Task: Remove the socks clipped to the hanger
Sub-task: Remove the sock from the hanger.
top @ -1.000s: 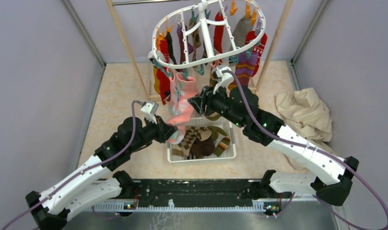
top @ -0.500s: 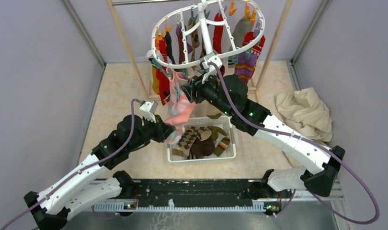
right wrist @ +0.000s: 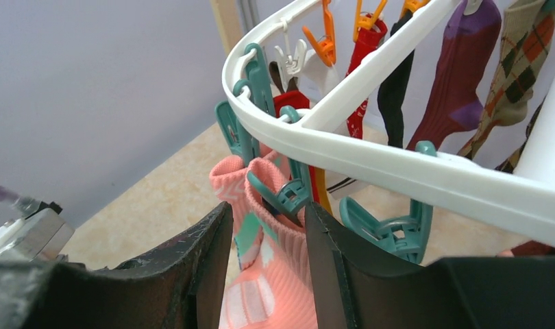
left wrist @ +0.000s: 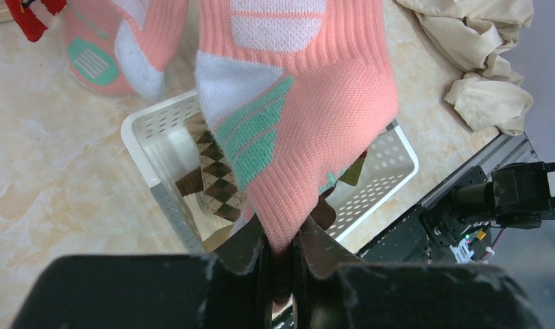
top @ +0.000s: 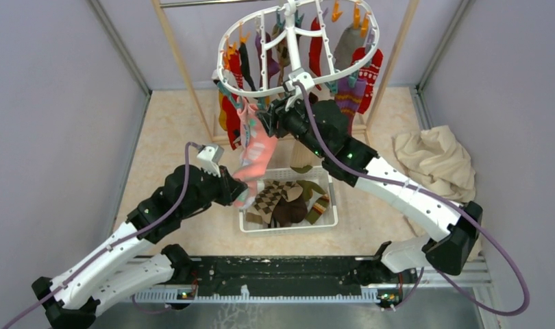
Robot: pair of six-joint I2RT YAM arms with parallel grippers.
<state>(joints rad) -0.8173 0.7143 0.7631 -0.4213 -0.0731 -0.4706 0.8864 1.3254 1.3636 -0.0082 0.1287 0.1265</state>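
Observation:
The white oval hanger (top: 292, 55) hangs at the back, with several socks clipped around it. A pink sock (top: 255, 147) with teal and white patches dangles from its front left rim. My left gripper (top: 232, 194) is shut on that sock's lower end (left wrist: 309, 103), the fabric pinched between its jaws (left wrist: 281, 250). My right gripper (top: 264, 116) is up at the rim, open. Its fingers (right wrist: 268, 212) stand on either side of the teal clip (right wrist: 288, 195) that bites the sock's cuff (right wrist: 268, 288), under the hanger's rim (right wrist: 398, 164).
A white slotted basket (top: 288, 226) with several loose socks sits on the floor below the pink sock. A beige cloth (top: 436, 161) lies crumpled at the right. Wooden rack poles (top: 182, 68) flank the hanger. A second pink sock (left wrist: 117, 48) hangs beside the held one.
My right gripper has risen and moved left, from beside the pink sock up to the clip at the hanger's rim. My left gripper keeps its hold on the sock, pulled taut.

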